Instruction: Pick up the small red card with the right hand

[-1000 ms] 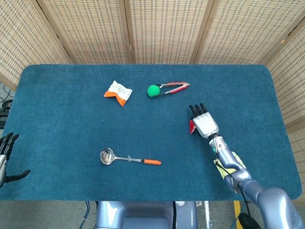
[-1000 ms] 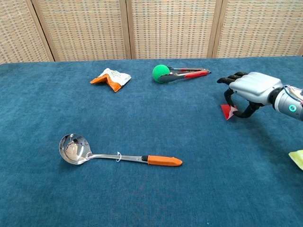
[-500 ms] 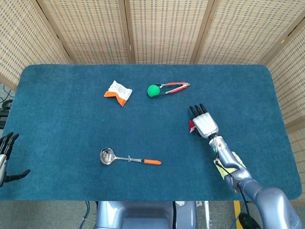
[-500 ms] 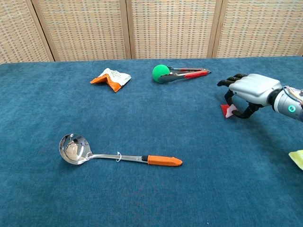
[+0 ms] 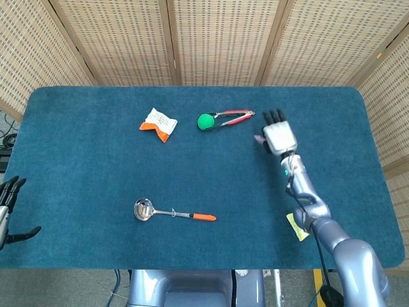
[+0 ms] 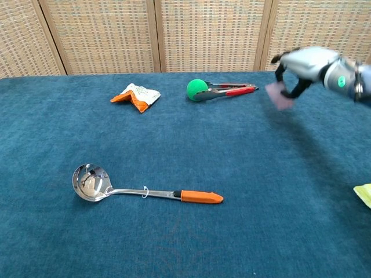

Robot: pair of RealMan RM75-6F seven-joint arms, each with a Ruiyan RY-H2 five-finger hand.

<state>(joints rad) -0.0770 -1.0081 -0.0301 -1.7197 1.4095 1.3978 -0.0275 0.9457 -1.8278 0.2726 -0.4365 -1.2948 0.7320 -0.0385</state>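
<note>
Card (image 6: pixel 280 96) pinched in right robot hand (image 6: pixel 301 62), fingers curled round it, well clear of worktop (image 6: pixel 243 168). Blurred, looks pale here. Lift seemingly done: best to hold pinch firm, keep wrist level, avoid tongs (image 6: pixel 229 90) nearby.

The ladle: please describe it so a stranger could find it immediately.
On the blue table, look at the near left part, well apart from the snack packet and tongs further back. The ladle lies flat there, alone, with a shiny steel bowl and an orange handle tip.
</note>
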